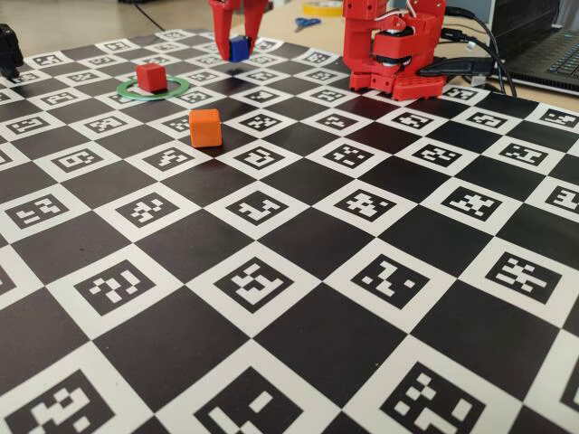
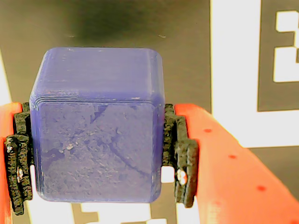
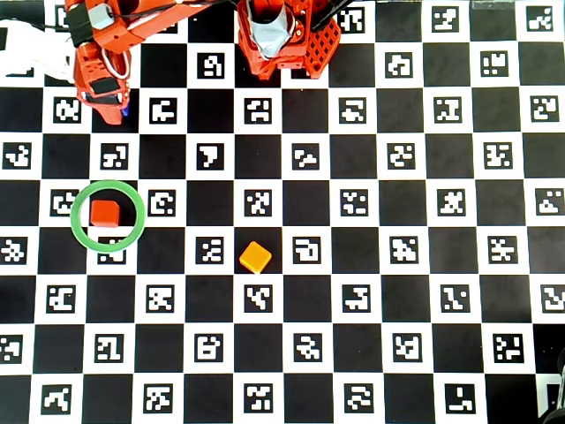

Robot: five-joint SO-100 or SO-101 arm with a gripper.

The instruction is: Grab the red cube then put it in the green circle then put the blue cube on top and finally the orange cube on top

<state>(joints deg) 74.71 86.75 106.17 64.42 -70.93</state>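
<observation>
The red cube [image 1: 151,77] [image 3: 105,213] sits inside the green circle [image 1: 176,89] [image 3: 81,232] on the checkered board. The orange cube [image 1: 205,127] [image 3: 255,257] rests on the board by itself, apart from the ring. My red gripper [image 1: 239,47] [image 2: 97,154] [image 3: 113,108] is shut on the blue cube [image 1: 239,48] [image 2: 98,140], whose sides press against both black finger pads [image 2: 181,154]. In the overhead view the gripper covers the blue cube except for a sliver [image 3: 126,110]. The gripper is behind the ring in the fixed view.
The arm's red base [image 1: 393,50] [image 3: 282,40] stands at the board's far edge. A laptop [image 1: 552,50] and cables lie at the right rear, blue scissors [image 1: 306,23] behind the board. A dark object [image 1: 9,50] sits at the left edge.
</observation>
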